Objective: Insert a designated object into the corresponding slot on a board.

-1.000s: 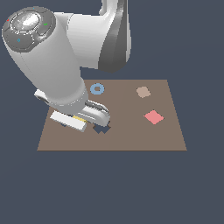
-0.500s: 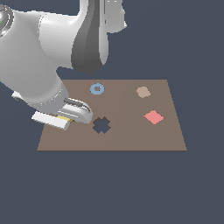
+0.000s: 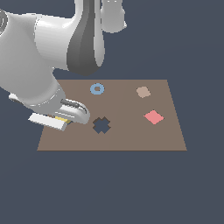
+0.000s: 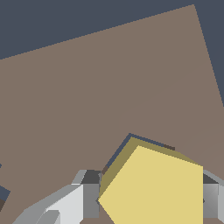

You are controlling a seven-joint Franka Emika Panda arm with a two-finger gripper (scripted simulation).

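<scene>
In the wrist view, my gripper [image 4: 148, 194] is shut on the yellow pentagon block [image 4: 153, 188], with a finger [image 4: 85, 197] on each side. The block sits tilted over the dark pentagon slot [image 4: 117, 151], of which only a thin edge shows beside it. In the exterior view, the gripper [image 3: 65, 119] is low over the brown board [image 3: 131, 138] near the exterior view's left edge. Only a yellow sliver of the block [image 3: 61, 119] shows under the hand there, and the slot is hidden by the arm.
A dark cross-shaped cut-out [image 3: 101, 125] lies just to the exterior view's right of the gripper. A blue ring [image 3: 97, 89], a tan block [image 3: 143, 92] and a pink-red square tile [image 3: 153, 117] lie on the board. The arm's bulk hides the board's left end.
The gripper has moved to the exterior view's left with the yellow block, from above the cross cut-out, which now shows in full.
</scene>
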